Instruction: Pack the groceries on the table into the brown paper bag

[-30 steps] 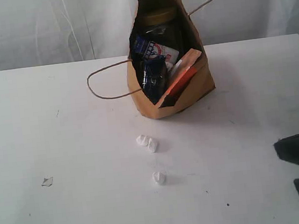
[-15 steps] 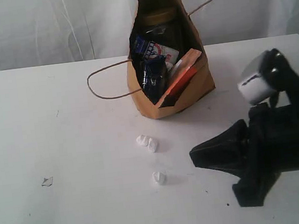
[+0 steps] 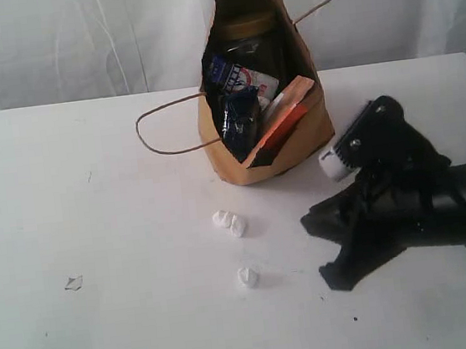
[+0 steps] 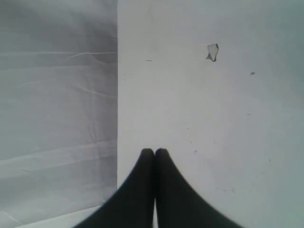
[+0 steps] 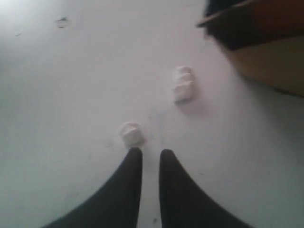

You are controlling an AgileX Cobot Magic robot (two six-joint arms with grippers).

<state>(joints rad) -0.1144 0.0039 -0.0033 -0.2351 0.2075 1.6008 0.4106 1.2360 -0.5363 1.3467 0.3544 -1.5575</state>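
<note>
The right arm [image 3: 446, 201] reaches in low from the right, lying nearly level, and the right gripper [image 3: 319, 254] points left with its black fingers [image 5: 126, 183] slightly parted (only a narrow gap). The left gripper [image 4: 154, 153] has its tips pressed together.

Brown paper bag [image 3: 312, 132], white table [image 3: 97, 240], white crumbs [image 3: 229, 222], black fingers [image 5: 126, 185].

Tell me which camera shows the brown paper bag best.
The exterior view: the whole brown paper bag shows there, with the groceries inside its open mouth. The right wrist view catches only a blurred corner of the bag. The left wrist view shows none of it.
</note>
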